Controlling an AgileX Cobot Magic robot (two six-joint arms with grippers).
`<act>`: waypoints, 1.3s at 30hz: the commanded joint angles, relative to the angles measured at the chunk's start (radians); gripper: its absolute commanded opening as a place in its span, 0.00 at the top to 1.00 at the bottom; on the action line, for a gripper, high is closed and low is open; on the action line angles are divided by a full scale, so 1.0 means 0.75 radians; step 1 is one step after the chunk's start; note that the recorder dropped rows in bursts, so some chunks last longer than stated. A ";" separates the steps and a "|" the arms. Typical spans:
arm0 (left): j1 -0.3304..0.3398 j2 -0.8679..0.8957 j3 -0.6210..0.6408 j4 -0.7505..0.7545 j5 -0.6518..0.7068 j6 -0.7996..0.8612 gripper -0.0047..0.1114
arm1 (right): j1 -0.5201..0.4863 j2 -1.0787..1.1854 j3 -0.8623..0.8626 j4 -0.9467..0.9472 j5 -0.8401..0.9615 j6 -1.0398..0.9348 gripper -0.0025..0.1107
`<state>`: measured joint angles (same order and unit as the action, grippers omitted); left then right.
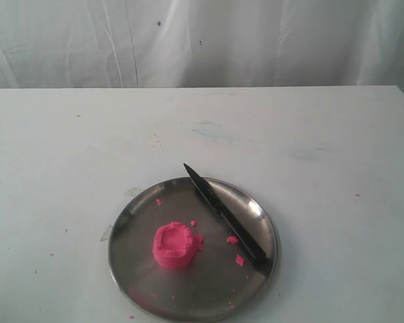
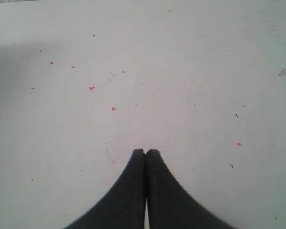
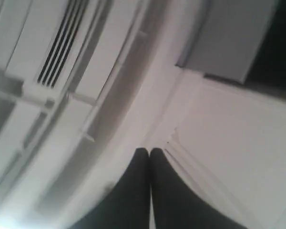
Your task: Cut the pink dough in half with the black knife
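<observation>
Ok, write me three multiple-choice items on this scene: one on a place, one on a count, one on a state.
1. Where does the black knife lie?
A. Across the right part of the steel plate, tip past its far rim
B. Off the plate entirely
C. Held up in the air

2. How many lumps does the pink dough form?
A. Two
B. One
C. Three

3. How is the left gripper?
A. Wide open
B. Shut on the knife
C. Shut, holding nothing

Answers:
1 A, the exterior view shows it slanting over the plate's right part.
2 B, a single round uncut lump sits on the plate.
3 C, the left wrist view shows its jaws meeting over the table.
</observation>
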<state>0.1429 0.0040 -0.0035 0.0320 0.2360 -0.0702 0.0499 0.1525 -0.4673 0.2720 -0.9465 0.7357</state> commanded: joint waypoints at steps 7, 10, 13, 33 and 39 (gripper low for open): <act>-0.008 -0.005 0.005 -0.002 -0.003 -0.001 0.96 | -0.001 0.443 -0.222 -0.384 0.758 -1.191 0.98; -0.008 -0.005 0.005 -0.002 -0.003 -0.001 0.96 | -0.001 0.647 -0.222 -0.351 0.731 -1.191 0.98; -0.008 -0.005 0.005 -0.002 -0.003 -0.001 0.96 | -0.001 0.880 -0.222 -0.351 0.711 -1.144 0.98; -0.008 -0.005 0.005 -0.002 -0.003 -0.001 0.96 | 0.077 1.643 -0.810 -0.082 2.261 -1.276 0.98; -0.008 -0.005 0.005 -0.002 -0.003 -0.001 0.96 | 0.461 1.804 -0.810 -0.024 2.174 -1.520 0.98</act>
<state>0.1413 0.0040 -0.0035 0.0320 0.2360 -0.0702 0.3477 1.4579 -1.0705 0.3017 0.7316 -0.4127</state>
